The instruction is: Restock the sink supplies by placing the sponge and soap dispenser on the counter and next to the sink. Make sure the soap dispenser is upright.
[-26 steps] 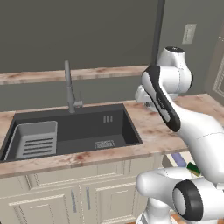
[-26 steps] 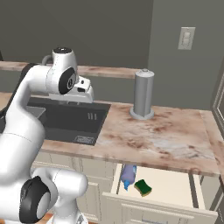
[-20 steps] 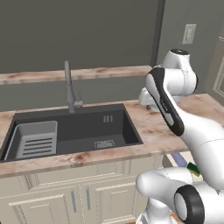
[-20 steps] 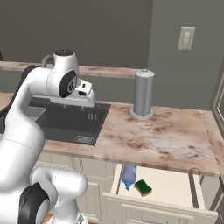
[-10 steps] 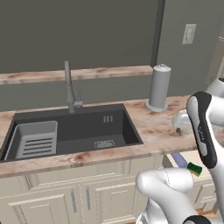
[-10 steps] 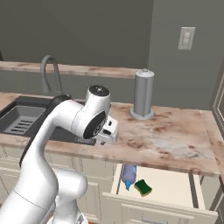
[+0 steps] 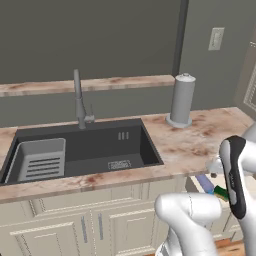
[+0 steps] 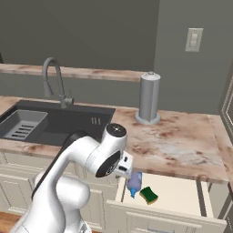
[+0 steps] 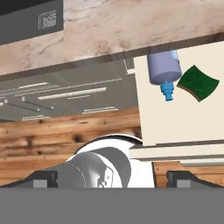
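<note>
Hand view first, and we see the soap dispenser [image 9: 164,68] lying on its side in the open drawer [image 9: 183,118], lavender body half tucked under the desk [image 9: 131,26] edge, teal pump tip pointing out over the pale drawer floor. Just beside it lies the sponge [image 9: 197,82], dark green face up with a thin yellow edge showing, close to the bottle but not touching it. Our pincer [image 9: 111,178] has its two dark fingertips [image 9: 41,178] spread wide at the bottom of this view, nothing between them, hanging well short of both items over the wooden floor [image 9: 65,135].

Right base view now: we spot the soap dispenser [image 8: 134,182] and the sponge [image 8: 149,195] side by side at the near left end of the pulled-out drawer [image 8: 182,193], below the desk [image 8: 182,145] edge. Our arm bends low in front of the cabinets, its wrist just left of the bottle.

Left base view: the sink [image 7: 85,150] sits dark in the desk [image 7: 200,140], slotted rack [image 7: 37,160] at its left end, faucet [image 7: 80,100] behind it. We find a tall grey canister [image 7: 182,100] upright on the stone to the right of the basin, and the stone around the sink carries neither sponge nor bottle
</note>
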